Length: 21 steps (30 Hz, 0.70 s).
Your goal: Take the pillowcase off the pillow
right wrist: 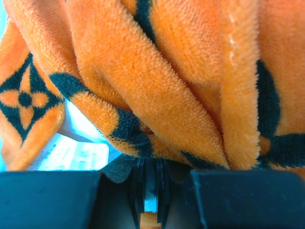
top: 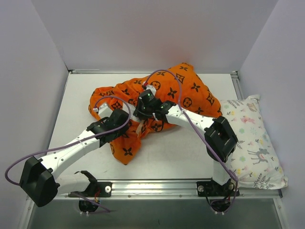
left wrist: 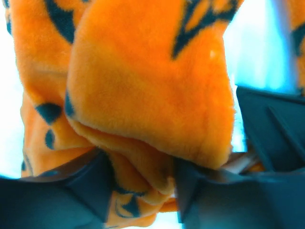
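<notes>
While the pillowcase [top: 181, 90] bulges in a heap at the far middle of the surface [top: 176, 152], I judge the pillow is hidden inside it, so the stripping is barely begun. My left jaws are closing and my right jaws are clamped on orange folds. Open room lies near and left. The printed pillow [top: 252, 138] crowds the right, and the back wall [top: 152, 33] sits close behind.

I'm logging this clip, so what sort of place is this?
Probably a lab robot test cell: a white table boxed in by plain white walls, with the left arm and right arm mounted on its metal front rail.
</notes>
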Available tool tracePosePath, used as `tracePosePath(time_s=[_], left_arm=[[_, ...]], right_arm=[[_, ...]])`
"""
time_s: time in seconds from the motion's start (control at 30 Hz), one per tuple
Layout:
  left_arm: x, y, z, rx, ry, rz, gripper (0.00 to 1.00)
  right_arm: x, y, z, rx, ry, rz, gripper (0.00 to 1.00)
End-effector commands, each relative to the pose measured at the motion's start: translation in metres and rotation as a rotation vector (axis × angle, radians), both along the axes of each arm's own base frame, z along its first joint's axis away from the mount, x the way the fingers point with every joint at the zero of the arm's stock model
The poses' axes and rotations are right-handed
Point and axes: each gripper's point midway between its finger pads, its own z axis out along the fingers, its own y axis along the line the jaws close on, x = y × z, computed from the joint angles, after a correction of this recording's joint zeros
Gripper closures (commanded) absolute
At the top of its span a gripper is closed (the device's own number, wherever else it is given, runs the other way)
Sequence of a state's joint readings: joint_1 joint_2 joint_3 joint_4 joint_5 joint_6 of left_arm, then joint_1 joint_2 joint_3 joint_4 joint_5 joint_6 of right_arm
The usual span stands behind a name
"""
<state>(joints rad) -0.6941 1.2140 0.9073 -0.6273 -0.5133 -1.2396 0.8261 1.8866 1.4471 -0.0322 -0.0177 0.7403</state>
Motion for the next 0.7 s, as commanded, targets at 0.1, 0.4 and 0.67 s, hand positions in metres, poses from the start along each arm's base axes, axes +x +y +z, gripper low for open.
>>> tracePosePath(time_s=[0.1, 0.4, 0.67], left_arm=[[-0.016, 0.002, -0.017, -0.075, 0.003, -0.041, 1.00], [-0.061, 0.036, -0.081, -0.015, 0.133, -0.010, 1.00], [-0.073, 0.043, -0.115, 0.012, 0.211, 0.019, 1.00]], right_arm=[[0.032, -0.026, 0.025, 0.006, -0.039, -0.100, 1.00], [0.097, -0.064, 0.132, 0.229, -0.086, -0.216, 1.00], [0.103, -0.077, 0.208, 0.329, -0.154, -0.220, 1.00]])
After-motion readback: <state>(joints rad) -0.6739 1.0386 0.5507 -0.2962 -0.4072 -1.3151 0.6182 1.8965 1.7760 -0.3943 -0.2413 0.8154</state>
